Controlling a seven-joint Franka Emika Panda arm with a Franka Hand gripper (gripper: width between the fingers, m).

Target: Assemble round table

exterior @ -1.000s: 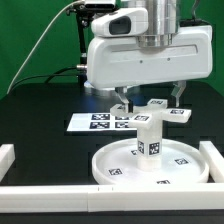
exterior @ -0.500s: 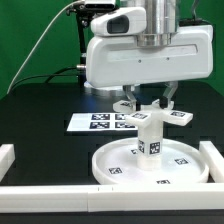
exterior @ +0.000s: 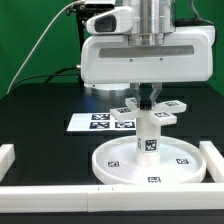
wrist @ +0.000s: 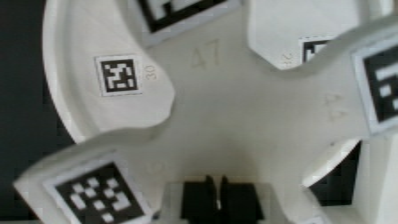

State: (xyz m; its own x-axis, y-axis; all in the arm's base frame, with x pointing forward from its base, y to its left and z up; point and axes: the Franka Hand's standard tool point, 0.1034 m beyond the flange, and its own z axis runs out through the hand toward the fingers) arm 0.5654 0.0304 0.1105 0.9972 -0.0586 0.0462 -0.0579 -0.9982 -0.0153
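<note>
Here the foot piece (exterior: 148, 108) sits atop the leg (exterior: 148, 138), well inside the disc (exterior: 112, 166) rim

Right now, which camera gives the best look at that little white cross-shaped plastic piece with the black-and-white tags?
The wrist view: the white cross-shaped plastic foot piece fills the picture, tags sharp. The exterior view shows it small, atop the short white cylinder leg, partly hidden by the arm.

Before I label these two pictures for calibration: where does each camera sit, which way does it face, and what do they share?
Exterior view: off the arm, level with the table's front, facing the round disc, upright leg and the gripper above.
Wrist view: on the wrist, looking down along the shut fingertips onto the cross-shaped foot piece.
Shared: the foot piece and gripper.
</note>
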